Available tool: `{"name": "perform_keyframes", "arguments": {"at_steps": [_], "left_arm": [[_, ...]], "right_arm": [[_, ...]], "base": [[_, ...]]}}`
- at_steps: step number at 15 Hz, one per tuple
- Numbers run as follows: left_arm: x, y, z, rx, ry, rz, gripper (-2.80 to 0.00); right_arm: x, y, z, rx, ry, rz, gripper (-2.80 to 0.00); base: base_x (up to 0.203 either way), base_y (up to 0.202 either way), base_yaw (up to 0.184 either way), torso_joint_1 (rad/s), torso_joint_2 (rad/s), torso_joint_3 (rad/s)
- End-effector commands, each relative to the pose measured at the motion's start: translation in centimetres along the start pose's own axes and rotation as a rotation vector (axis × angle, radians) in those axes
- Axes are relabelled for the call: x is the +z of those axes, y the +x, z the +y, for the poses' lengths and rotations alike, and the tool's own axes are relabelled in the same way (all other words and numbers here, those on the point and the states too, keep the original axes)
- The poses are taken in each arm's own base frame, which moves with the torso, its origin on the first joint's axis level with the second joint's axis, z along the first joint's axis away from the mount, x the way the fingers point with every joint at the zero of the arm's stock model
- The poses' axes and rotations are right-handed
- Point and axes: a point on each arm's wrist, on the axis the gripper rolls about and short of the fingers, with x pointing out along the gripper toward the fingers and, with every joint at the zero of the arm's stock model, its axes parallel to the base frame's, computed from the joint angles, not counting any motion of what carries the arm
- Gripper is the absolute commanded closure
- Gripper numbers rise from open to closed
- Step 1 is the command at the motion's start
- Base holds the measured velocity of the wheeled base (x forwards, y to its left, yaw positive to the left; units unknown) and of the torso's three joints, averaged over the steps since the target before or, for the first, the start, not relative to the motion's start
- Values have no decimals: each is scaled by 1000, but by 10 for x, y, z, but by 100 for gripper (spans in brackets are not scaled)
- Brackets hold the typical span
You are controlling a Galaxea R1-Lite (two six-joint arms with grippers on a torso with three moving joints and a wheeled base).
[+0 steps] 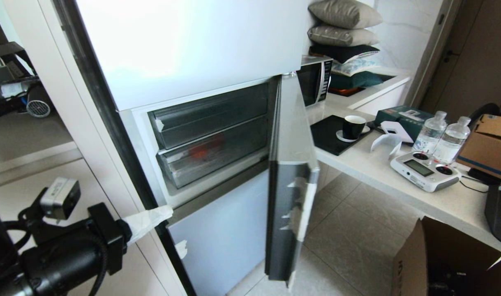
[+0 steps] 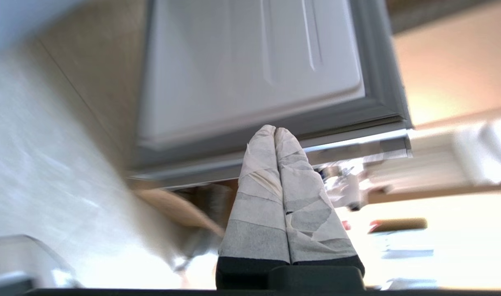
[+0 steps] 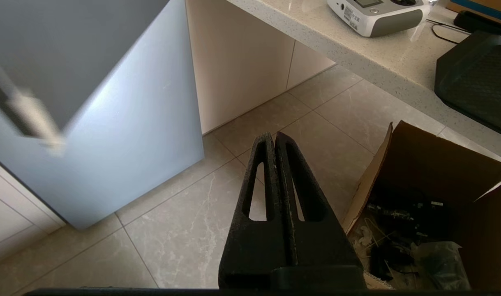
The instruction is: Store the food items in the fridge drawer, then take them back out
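Note:
The fridge's middle door (image 1: 292, 181) stands swung open. Behind it the fridge drawer (image 1: 217, 162), a clear bin, sits pushed in under a shallower clear tray (image 1: 209, 117). An orange-red blur of the food items (image 1: 199, 153) shows through the drawer's front; I cannot tell the fruits apart. My left gripper (image 1: 165, 213), its fingers wrapped in white tape, is shut and empty by the lower left corner of the opening. In the left wrist view that gripper (image 2: 275, 130) points at the door's inner panel (image 2: 250, 70). My right gripper (image 3: 273, 135) is shut and empty over the floor.
A counter (image 1: 398, 181) runs along the right with a black cup (image 1: 353, 126), two water bottles (image 1: 441, 137) and a remote controller (image 1: 425, 170). An open cardboard box (image 1: 439, 263) stands on the tiled floor. The glossy lowest fridge panel (image 1: 225, 234) is closed.

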Motion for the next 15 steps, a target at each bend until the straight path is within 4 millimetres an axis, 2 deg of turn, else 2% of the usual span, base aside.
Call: {"name": "perform_keyframes", "arguments": {"at_steps": [1,5,7,9,11,13,14,15], "left_arm": [[0,-26,-10,-68,130,-55,0],[5,-85,-35,-8,594,-182,0],[2,-126,-45,57,751,-184,0],[-6,-163,-44,190,879,-218,0],[-11,-174,-41,379,898,-317,0],[-31,-181,-30,583,919,-405,0],[-42,-176,-15,637,919,-374,0],[-54,-168,9,659,906,-298,0]], "right_arm": [[0,0,0,0,-1,2,0],[0,0,0,0,-1,2,0],[0,0,0,0,-1,2,0],[0,0,0,0,-1,2,0],[0,0,0,0,-1,2,0],[0,0,0,0,-1,2,0],[0,0,0,0,-1,2,0],[0,0,0,0,-1,2,0]], "base": [[0,0,0,0,0,0],[0,0,0,0,0,0],[0,0,0,0,0,0],[0,0,0,0,0,0],[0,0,0,0,0,0],[0,0,0,0,0,0],[0,0,0,0,0,0],[0,0,0,0,0,0]]}}
